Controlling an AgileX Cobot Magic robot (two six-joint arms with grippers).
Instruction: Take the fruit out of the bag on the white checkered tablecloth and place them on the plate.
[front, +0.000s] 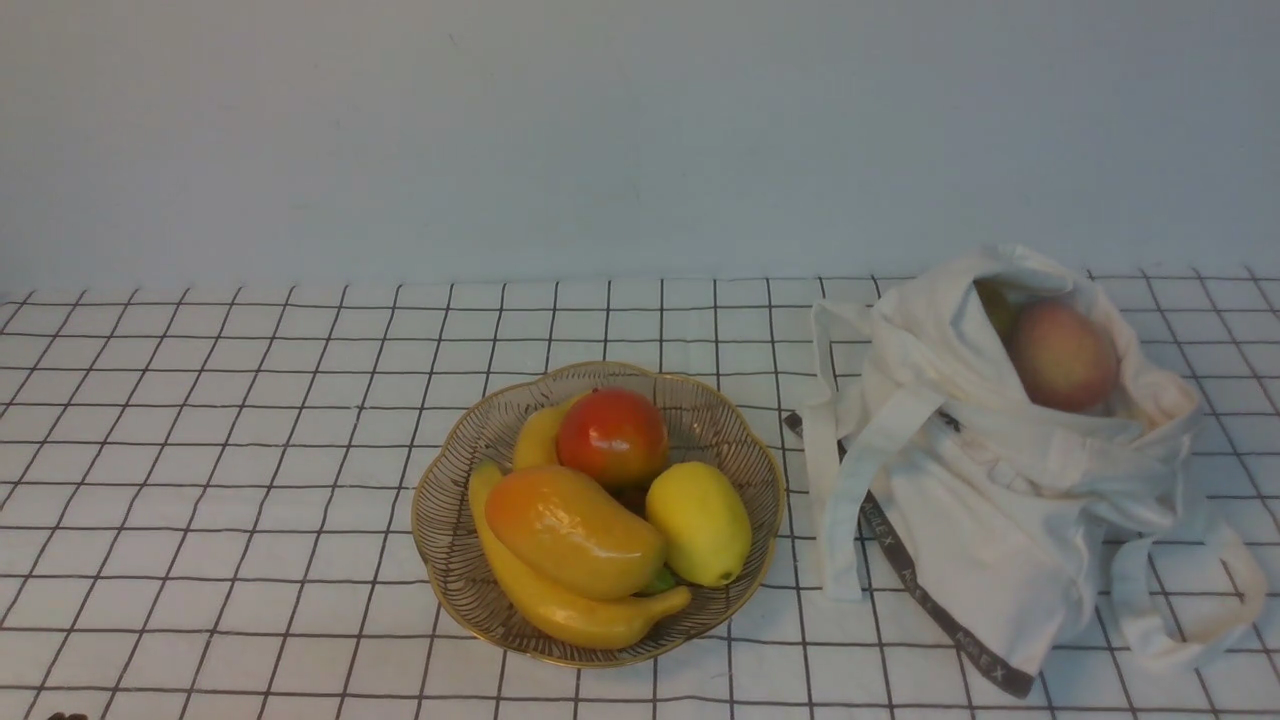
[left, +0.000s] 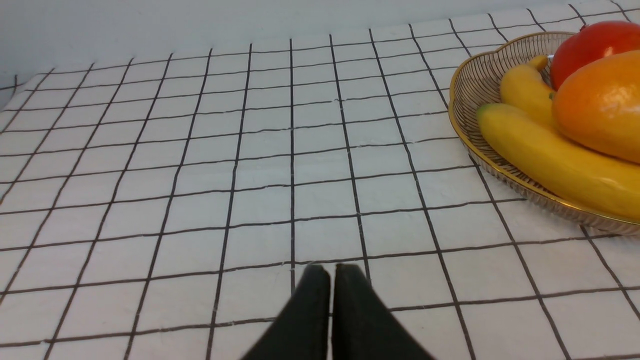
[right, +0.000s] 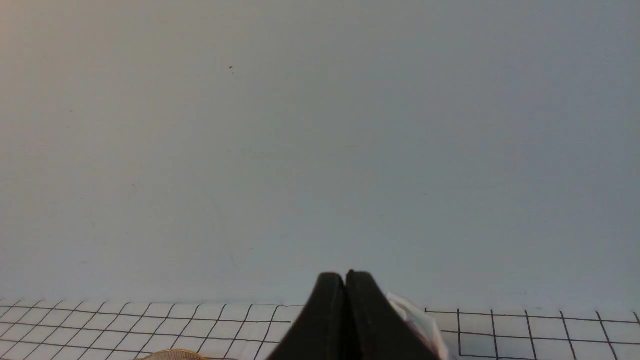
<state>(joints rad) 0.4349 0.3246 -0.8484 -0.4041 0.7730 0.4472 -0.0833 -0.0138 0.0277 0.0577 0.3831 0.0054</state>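
While both jaws meet empty, the bag (front: 985, 520) holds fruit (front: 1062, 356).

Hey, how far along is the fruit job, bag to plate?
Done: the mango lies on the plate among other fruit. In hand: nothing, the left gripper and right gripper are shut and empty. Left: the peach sits in the bag.
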